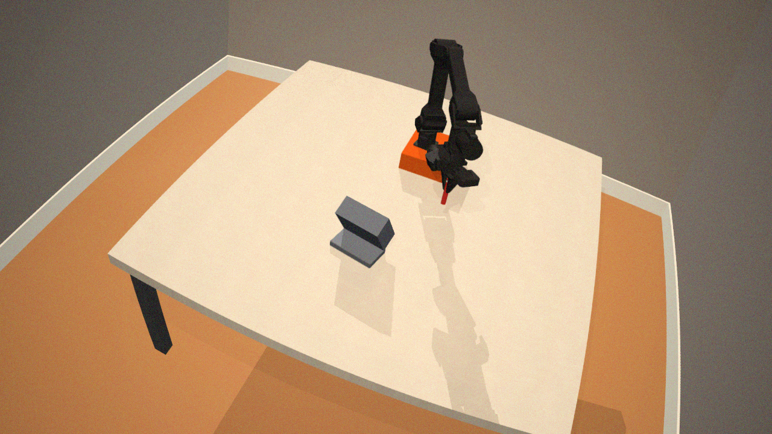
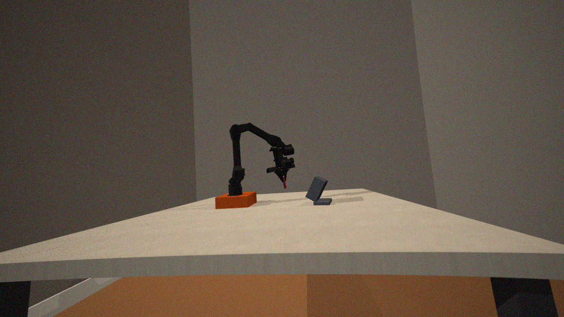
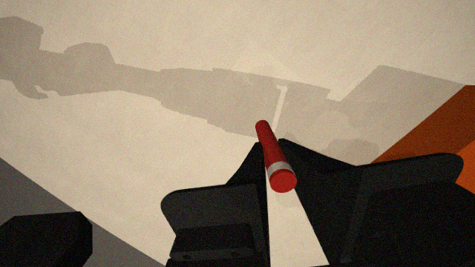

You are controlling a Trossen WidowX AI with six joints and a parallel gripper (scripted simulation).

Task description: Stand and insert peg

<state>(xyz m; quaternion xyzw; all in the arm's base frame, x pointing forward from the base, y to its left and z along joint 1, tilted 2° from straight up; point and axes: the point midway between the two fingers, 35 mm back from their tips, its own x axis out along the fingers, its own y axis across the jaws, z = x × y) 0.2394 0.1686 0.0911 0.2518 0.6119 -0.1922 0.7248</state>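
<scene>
Grey walls stand behind a pale counter (image 1: 280, 178). Above it, the tool (image 3: 276, 168) clenches the red peg (image 3: 274, 153) at its banded end, plain end down and slightly tilted, well apart from the sloped panel (image 1: 362, 220). A misjudged tilt could jam the tip against the panel face. Only the wrist view shows the white band; no view shows the hole.

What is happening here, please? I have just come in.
A black robot arm on an orange base grips a red peg in its shut gripper. The white-banded end sits at the fingers and the plain end points down. The peg hangs above the table, apart from the grey sloped panel. It is not inserted yet.
</scene>
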